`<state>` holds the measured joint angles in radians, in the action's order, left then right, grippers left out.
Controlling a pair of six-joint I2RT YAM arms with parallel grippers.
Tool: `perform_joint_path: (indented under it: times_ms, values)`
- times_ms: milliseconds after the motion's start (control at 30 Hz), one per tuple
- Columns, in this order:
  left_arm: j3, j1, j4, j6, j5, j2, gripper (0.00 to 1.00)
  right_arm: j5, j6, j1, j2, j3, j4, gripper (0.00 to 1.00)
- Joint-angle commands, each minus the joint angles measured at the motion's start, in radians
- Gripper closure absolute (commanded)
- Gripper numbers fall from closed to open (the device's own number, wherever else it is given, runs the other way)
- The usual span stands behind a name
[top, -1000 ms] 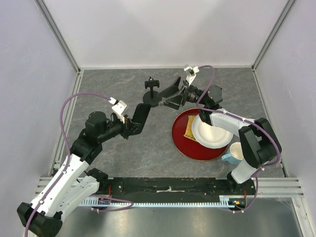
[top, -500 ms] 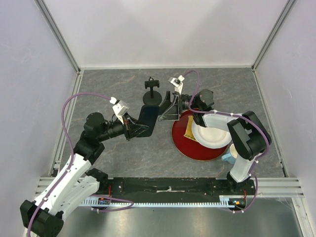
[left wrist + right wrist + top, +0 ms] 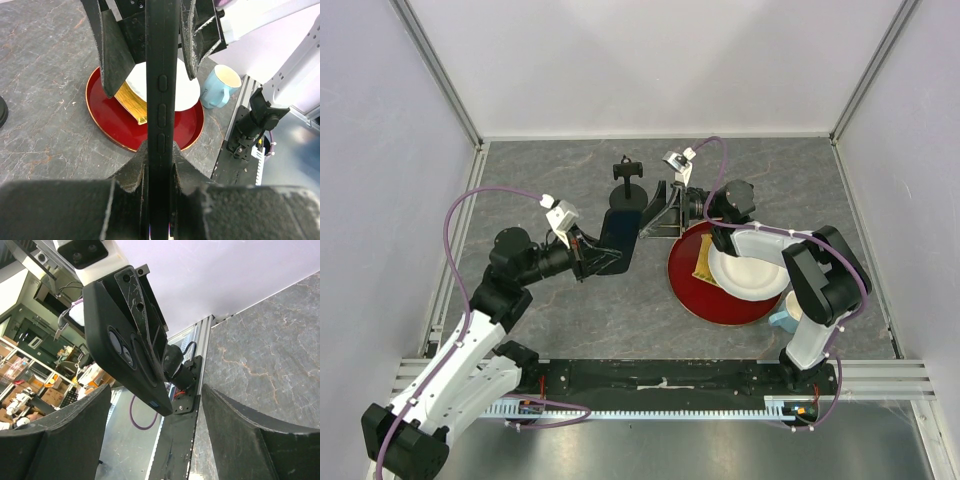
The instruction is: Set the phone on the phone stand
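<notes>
Above the grey table [image 3: 540,180], the left gripper [image 3: 598,258] is clamped on one end of the phone [image 3: 620,232] and holds it on edge in the air, just in front of the phone stand [image 3: 628,172]. The right gripper [image 3: 655,212] has its jaws spread on either side of the phone's far end. This looks like a handover: the right fingers need to close squarely before the left gripper releases, and the phone then goes to the stand's small clamp head.

One phone [image 3: 617,238], one phone stand [image 3: 628,170], one tray [image 3: 695,295], one white plate [image 3: 752,278], one mug [image 3: 216,90], one yellow block [image 3: 704,262]
</notes>
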<state>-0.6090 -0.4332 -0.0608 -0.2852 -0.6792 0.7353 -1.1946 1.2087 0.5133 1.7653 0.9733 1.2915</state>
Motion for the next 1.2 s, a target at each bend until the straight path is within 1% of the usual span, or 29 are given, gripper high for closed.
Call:
perform_joint_path:
  times_ms: [0,133,233,333,367,400,500,533,633,767,833,967,1133,1167]
  values:
    - [-0.021,0.007,-0.126,-0.055,0.027,-0.002,0.98,0.020,0.023,-0.002,-0.036,0.041,0.466,0.22]
    - [0.000,0.007,-0.201,-0.095,0.050,0.013,0.98,0.030,0.041,-0.002,-0.030,0.051,0.466,0.27]
    - [0.018,0.007,-0.276,-0.127,0.122,0.009,0.98,0.038,0.046,-0.002,-0.040,0.050,0.465,0.28]
    - [0.063,0.007,-0.414,-0.190,0.246,-0.013,0.98,0.044,0.051,0.002,-0.044,0.050,0.466,0.28]
    - [0.086,0.007,-0.447,-0.224,0.266,-0.017,0.98,0.043,0.054,0.004,-0.044,0.050,0.466,0.28]
    - [0.097,0.007,-0.523,-0.241,0.282,-0.017,0.98,0.040,0.052,0.011,-0.043,0.054,0.466,0.28]
    - [0.127,0.007,-0.632,-0.314,0.305,-0.005,0.98,0.030,0.055,0.022,-0.030,0.064,0.465,0.30]
    - [0.130,0.007,-0.693,-0.330,0.303,0.004,0.98,0.029,0.058,0.031,-0.026,0.071,0.465,0.31]
    - [0.133,0.007,-0.770,-0.376,0.296,0.024,0.98,0.021,0.060,0.053,-0.023,0.082,0.466,0.35]
    - [0.130,0.007,-0.835,-0.425,0.296,0.039,0.98,0.016,0.060,0.079,-0.018,0.097,0.465,0.38]
    - [0.118,0.007,-0.838,-0.434,0.276,0.058,0.98,0.020,0.063,0.091,-0.014,0.107,0.465,0.39]
    - [0.124,0.007,-0.864,-0.463,0.276,0.065,0.98,0.027,0.064,0.109,-0.013,0.117,0.465,0.44]
    - [0.132,0.007,-0.896,-0.488,0.288,0.078,0.98,0.035,0.061,0.139,-0.006,0.133,0.465,0.47]
    - [0.130,0.007,-0.896,-0.489,0.287,0.082,0.98,0.035,0.061,0.142,-0.004,0.134,0.465,0.48]
